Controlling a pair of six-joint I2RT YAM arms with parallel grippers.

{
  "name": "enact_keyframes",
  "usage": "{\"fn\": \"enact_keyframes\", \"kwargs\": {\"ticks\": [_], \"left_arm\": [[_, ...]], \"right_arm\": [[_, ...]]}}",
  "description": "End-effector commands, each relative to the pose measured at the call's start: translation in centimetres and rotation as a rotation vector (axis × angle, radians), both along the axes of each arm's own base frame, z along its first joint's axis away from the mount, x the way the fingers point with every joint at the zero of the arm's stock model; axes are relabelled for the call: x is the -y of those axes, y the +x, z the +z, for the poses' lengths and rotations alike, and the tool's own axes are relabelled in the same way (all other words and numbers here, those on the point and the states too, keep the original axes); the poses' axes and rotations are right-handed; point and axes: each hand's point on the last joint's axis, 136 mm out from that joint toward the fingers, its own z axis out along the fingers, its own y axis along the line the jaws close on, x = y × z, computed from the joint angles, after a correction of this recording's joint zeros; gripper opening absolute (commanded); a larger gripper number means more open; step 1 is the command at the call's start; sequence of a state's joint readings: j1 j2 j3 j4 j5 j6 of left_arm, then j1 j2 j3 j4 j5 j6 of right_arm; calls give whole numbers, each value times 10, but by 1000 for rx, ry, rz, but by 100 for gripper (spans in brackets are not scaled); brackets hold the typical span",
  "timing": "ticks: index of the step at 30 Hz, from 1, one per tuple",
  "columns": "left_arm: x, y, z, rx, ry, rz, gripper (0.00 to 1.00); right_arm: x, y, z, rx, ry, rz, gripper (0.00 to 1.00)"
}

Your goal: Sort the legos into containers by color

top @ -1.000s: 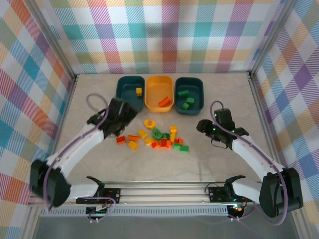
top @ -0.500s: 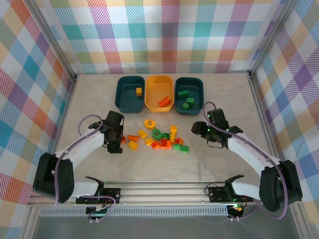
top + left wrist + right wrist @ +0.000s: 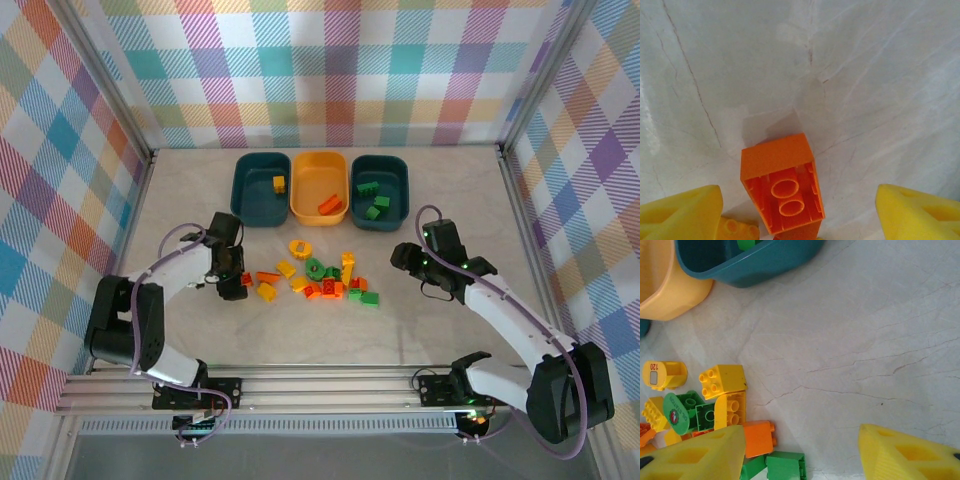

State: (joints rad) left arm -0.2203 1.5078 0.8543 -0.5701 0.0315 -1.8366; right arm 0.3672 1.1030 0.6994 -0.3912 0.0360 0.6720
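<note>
Loose legos (image 3: 320, 277) in yellow, red-orange and green lie in a pile below the three tubs. The left teal tub (image 3: 240, 185) holds a yellow brick, the yellow-orange tub (image 3: 310, 180) a red-orange one, and the right teal tub (image 3: 400, 185) green ones. My left gripper (image 3: 235, 285) is low at the pile's left end and open. A red-orange brick (image 3: 777, 165) lies hollow side up between its yellow fingers (image 3: 685, 212), apart from both. My right gripper (image 3: 405, 255) hovers open right of the pile, with bare table between its fingers (image 3: 905, 455).
The right wrist view has the pile's right edge at the left: a yellow brick (image 3: 722, 381), an orange brick (image 3: 759, 438) and a green brick (image 3: 786, 466). Checked walls enclose the table. A metal rail runs along the near edge.
My left gripper came down and back from near the left teal tub to the left end of the pile. The right gripper stayed in place and open.
</note>
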Motion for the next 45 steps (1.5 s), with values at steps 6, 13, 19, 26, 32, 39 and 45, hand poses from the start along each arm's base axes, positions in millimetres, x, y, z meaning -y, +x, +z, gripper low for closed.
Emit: {"fn": "enact_keyframes", "kwargs": {"ticks": [6, 13, 19, 26, 32, 39, 45], "left_arm": [[0, 5, -18, -39, -20, 1, 73], [-4, 6, -29, -62, -17, -36, 50], [-18, 15, -10, -13, 69, -85, 42], [-30, 21, 13, 84, 131, -100, 38], [-5, 90, 72, 251, 164, -330, 38], [89, 173, 96, 455, 106, -618, 40], [180, 236, 102, 539, 182, -1070, 46]], "right_arm": [[0, 0, -2, -18, -15, 1, 61], [5, -4, 0, -13, -27, -8, 60], [4, -3, 1, -10, -25, -9, 60], [4, 0, 4, 1, -28, -3, 60], [4, 1, 2, 1, -32, -2, 60], [4, 0, -2, -3, -17, -19, 60], [6, -1, 0, -1, -35, -12, 60]]}}
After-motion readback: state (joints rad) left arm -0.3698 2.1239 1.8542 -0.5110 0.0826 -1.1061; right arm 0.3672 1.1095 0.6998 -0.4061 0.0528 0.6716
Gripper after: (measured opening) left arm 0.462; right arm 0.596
